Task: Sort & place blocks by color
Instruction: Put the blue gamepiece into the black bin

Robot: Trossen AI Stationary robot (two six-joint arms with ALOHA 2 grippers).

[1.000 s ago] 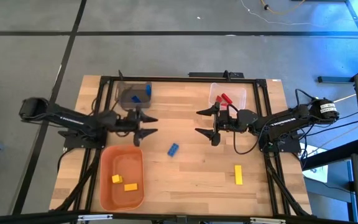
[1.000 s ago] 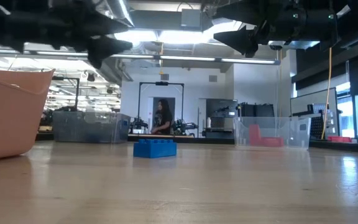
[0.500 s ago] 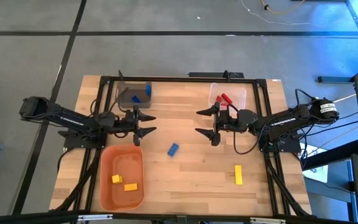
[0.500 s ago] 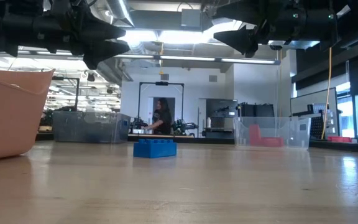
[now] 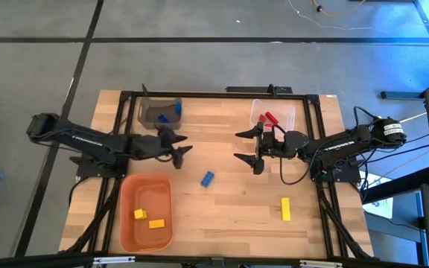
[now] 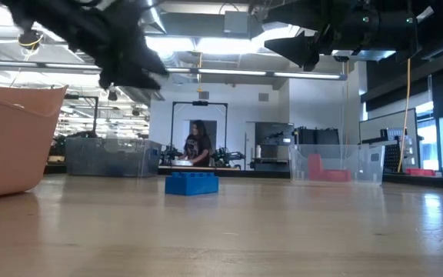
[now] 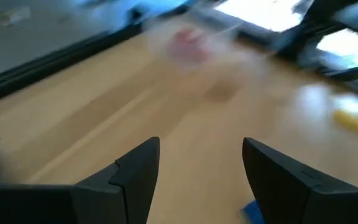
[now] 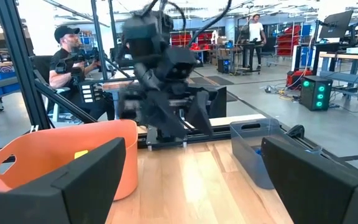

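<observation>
Left claw (image 5: pixel 180 151) hung open and empty above the surface (image 5: pixel 237 216) near the grey bin (image 5: pixel 159 112); right claw (image 5: pixel 253 154) likewise open and empty near the clear bin (image 5: pixel 272 115). Between them, lower down, lay a blue block (image 5: pixel 208 179); well apart, a yellow block (image 5: pixel 285 209). Seen low: blue block flat on bare wood. Seen past left fingers (image 7: pixel 135 174): blurred.

You have bare table (image 5: pixel 237 205) all round the blue block (image 5: pixel 208 179). Bins crowd the edges: orange bin (image 5: pixel 146 212) at eight o'clock, grey bin (image 5: pixel 159 112) at eleven, clear bin (image 5: pixel 272 115) at one.
</observation>
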